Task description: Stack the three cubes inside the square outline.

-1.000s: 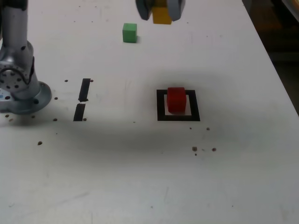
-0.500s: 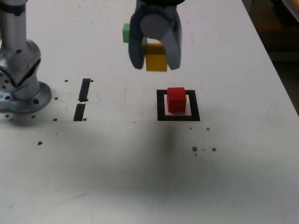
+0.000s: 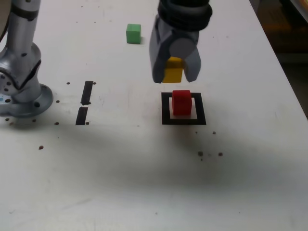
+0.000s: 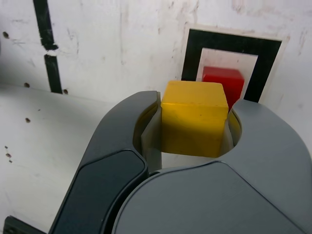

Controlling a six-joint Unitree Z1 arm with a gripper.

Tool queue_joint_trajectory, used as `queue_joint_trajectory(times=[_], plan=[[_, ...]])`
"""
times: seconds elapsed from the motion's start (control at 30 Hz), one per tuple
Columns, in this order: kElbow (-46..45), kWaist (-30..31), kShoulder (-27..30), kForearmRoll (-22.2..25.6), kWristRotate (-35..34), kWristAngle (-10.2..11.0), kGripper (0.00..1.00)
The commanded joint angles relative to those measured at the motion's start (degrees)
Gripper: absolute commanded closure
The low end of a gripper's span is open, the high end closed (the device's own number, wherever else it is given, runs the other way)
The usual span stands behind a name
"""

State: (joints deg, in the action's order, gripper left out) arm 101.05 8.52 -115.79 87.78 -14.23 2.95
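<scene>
Step in hand, as judged: set the yellow cube (image 3: 173,70) on the red cube (image 3: 182,102), which sits in the square outline (image 3: 166,108) on the counter (image 3: 240,144); faces should be squared and centred before lowering, release only once seated. Claw (image 3: 174,77) closed tight on the yellow cube, held in the air just above and behind the red one, not touching it; green cube (image 3: 133,33) well apart.
</scene>
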Motion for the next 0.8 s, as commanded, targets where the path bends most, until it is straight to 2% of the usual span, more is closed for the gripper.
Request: queue_joint_trajectory(times=[0.0, 0.3, 0.53, 0.63, 0.77], plan=[[0.35, -0.22, -0.76, -0.59, 0.21, -0.03, 0.85], [-0.36, -0.36, -3.46, -3.88, 0.48, -2.00, 0.85], [-0.70, -0.37, -4.22, -5.19, 1.23, -1.66, 0.82], [-1.08, -0.37, -4.50, -5.65, 1.36, -1.40, 0.73], [-1.76, -0.37, -4.84, -5.99, 1.43, -1.15, 0.48]])
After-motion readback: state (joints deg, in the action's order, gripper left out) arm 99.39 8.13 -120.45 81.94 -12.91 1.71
